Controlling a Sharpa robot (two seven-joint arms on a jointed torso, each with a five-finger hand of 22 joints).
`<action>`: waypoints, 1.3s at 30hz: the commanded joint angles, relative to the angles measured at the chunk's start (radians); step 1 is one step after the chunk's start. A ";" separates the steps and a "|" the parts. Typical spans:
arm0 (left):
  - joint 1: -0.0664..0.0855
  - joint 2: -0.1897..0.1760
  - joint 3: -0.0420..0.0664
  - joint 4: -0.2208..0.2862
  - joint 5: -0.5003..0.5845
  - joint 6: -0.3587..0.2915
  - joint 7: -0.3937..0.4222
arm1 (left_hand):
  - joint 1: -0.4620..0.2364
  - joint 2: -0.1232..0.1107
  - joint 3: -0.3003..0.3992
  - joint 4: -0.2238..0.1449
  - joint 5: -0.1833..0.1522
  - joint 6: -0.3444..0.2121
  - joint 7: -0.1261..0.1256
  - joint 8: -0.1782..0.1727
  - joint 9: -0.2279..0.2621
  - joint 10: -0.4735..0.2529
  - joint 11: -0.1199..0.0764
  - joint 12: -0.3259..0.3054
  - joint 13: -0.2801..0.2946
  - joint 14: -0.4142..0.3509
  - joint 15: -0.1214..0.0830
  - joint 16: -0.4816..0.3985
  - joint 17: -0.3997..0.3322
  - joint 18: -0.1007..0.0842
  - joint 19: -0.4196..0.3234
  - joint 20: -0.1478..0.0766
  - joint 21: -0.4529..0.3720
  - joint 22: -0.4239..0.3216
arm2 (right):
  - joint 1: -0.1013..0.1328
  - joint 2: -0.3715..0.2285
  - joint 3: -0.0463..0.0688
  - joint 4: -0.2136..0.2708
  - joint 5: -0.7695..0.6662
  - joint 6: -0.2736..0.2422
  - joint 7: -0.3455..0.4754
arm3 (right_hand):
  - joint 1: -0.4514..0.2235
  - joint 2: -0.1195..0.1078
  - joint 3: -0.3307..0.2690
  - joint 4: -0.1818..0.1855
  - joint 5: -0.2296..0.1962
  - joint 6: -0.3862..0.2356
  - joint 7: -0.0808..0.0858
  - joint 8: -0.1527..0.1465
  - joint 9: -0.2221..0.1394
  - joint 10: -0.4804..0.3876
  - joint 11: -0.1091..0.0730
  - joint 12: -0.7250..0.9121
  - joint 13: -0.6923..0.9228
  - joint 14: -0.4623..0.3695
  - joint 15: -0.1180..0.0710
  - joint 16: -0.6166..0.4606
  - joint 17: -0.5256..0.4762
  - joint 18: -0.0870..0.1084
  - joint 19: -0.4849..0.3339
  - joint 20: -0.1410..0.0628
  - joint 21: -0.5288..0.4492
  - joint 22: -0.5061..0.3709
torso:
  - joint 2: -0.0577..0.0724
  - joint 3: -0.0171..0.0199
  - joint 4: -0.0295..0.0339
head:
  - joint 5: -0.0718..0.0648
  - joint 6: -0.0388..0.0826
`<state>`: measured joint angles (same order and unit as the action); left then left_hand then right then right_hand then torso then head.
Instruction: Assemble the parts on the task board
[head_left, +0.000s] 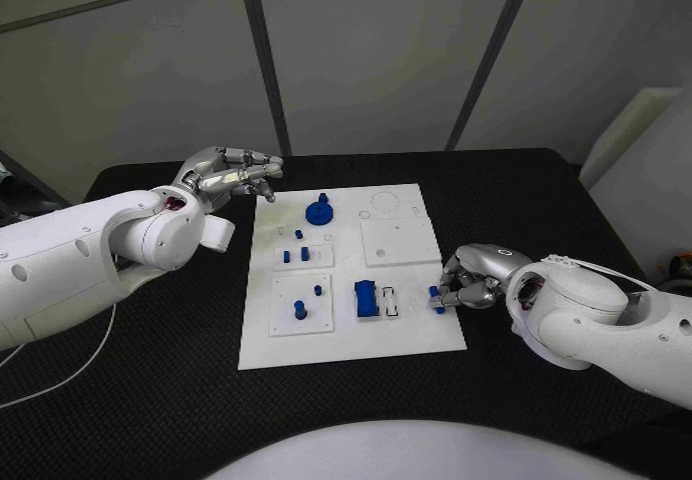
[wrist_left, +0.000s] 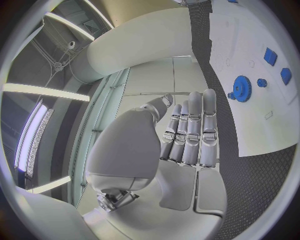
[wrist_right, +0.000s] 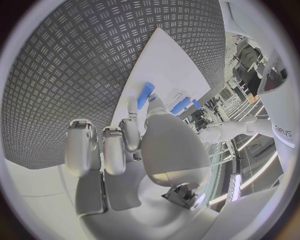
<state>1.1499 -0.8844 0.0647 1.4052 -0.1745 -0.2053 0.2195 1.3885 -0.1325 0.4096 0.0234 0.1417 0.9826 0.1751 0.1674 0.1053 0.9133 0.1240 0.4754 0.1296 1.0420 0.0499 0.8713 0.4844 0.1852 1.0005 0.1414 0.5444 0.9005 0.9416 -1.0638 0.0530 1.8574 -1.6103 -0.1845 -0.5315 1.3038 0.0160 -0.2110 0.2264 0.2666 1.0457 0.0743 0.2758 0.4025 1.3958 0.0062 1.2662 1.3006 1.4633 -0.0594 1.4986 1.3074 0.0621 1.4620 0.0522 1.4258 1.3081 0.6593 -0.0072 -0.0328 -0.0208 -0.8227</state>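
At the board's right edge, about four o'clock from its centre, I see my right hand (head_left: 469, 283) pinching a small blue peg (head_left: 436, 297) at the task board (head_left: 351, 330) — the right wrist view shows the peg (wrist_right: 145, 95) standing out past the fingertips over the white plate. Near the board's eleven o'clock corner my left hand (head_left: 231, 172) hangs off the plate, fingers straight and side by side, holding nothing. A blue gear (head_left: 320, 211) sits at twelve o'clock; a blue block (head_left: 366, 298) lies well left of the peg, past a white piece.
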 joint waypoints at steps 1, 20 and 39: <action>0.001 0.000 0.001 0.002 -0.002 0.011 0.006 | -0.001 0.006 -0.008 -0.001 -0.001 -0.002 0.003 0.004 -0.002 -0.008 -0.002 0.006 -0.001 -0.008 0.000 -0.006 -0.001 -0.004 -0.002 0.007 0.000 -0.001 | -0.009 0.005 -0.006 0.000 -0.026 0.069 -0.017 | 0.025 0.005 0.003 -0.012 0.004 0.006 0.000 0.007 0.004 0.002 -0.008 -0.006 -0.001 0.082 -0.009 -0.005 0.153 -0.007 -0.001 -0.010 -0.007 0.004 | 0.001 -0.0001 -0.0001 | -0.001 -0.001; 0.001 0.000 0.001 0.003 -0.002 0.012 0.005 | -0.001 0.007 -0.010 -0.001 -0.001 -0.002 0.003 0.004 -0.002 -0.009 -0.002 0.007 -0.001 -0.009 0.000 -0.005 -0.002 -0.004 -0.002 0.007 -0.002 -0.002 | -0.017 0.037 -0.006 0.000 -0.082 0.037 -0.028 | 0.190 0.051 0.133 -0.122 -0.038 -0.001 -0.011 0.004 0.027 -0.004 -0.020 -0.019 -0.004 0.083 -0.019 -0.005 0.156 -0.008 0.001 -0.021 -0.007 0.008 | 0.000 0.0002 0.0001 | 0.006 -0.007; 0.001 0.001 0.001 0.003 -0.002 0.010 0.005 | -0.001 0.007 -0.010 -0.001 -0.001 -0.002 0.003 0.004 -0.002 -0.009 -0.002 0.007 -0.001 -0.009 0.000 -0.005 -0.002 -0.004 -0.002 0.007 -0.002 -0.002 | -0.015 -0.008 -0.004 0.098 0.166 -0.211 -0.040 | 0.114 -0.013 0.350 -0.147 0.058 -0.007 -0.011 0.003 0.062 0.003 -0.020 -0.024 -0.001 0.085 -0.020 -0.002 0.164 -0.009 0.005 -0.023 -0.004 0.016 | 0.000 -0.0010 0.0014 | 0.010 -0.002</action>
<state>1.1496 -0.8835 0.0647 1.4055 -0.1745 -0.2037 0.2190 1.3886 -0.1326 0.4042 0.0233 0.1417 0.9826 0.1751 0.1674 0.1046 0.9097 0.1204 0.4753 0.1299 1.0420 0.0499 0.8713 0.4836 0.1852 1.0005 0.1414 0.5444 0.8997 0.9251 -1.0724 0.0485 1.9488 -1.5394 -0.2970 -0.5650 1.4357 0.0043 0.1155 0.0973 0.3213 1.0326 0.0678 0.2735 0.4362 1.3880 -0.0074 1.2368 1.3290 1.4630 -0.0737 1.4986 1.3073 0.0620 1.4653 0.0334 1.4218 1.3077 0.6583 -0.0079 -0.0325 -0.0118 -0.8253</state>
